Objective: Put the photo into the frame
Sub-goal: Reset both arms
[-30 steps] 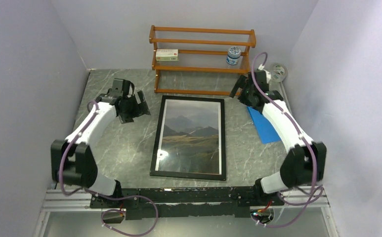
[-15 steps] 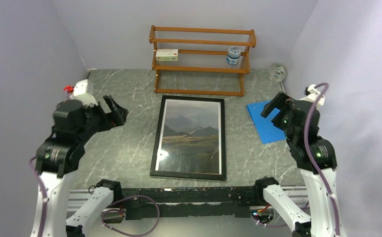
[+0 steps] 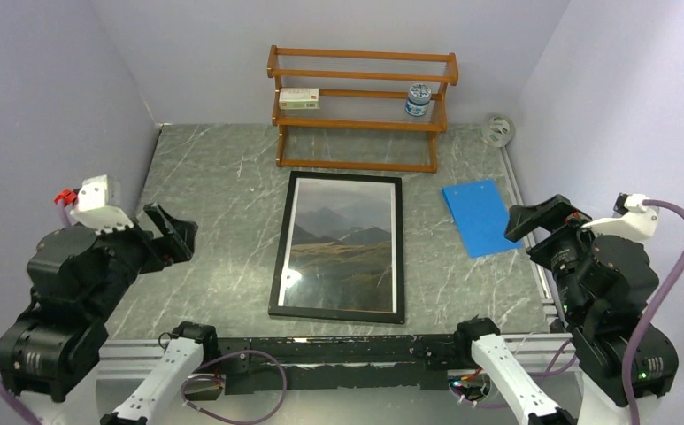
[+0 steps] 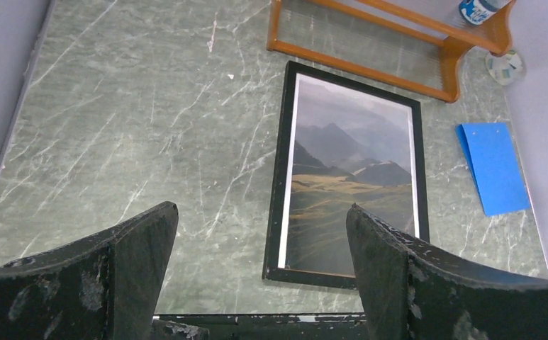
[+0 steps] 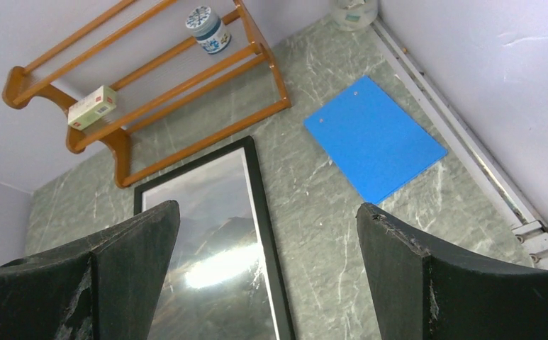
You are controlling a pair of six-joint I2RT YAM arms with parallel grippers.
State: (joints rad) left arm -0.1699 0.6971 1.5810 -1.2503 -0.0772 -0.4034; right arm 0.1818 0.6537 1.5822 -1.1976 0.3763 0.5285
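The frame, with a thin black border, lies flat face up in the middle of the table. The photo, a dusky mountain landscape, shows inside it behind the glass. My left gripper is raised high at the near left, open and holding nothing. My right gripper is raised at the near right, also open and holding nothing. In the left wrist view the frame and photo lie far below the open left gripper. The right gripper looks down on the frame, and glare lies on the photo.
A wooden shelf rack stands at the back with a small box and a jar on it. A blue sheet lies right of the frame. A round object sits in the back right corner. Walls close in both sides.
Both arms have pulled back from the far half of the table and risen to the near corners. Both grippers stayed open. The frame has not moved.
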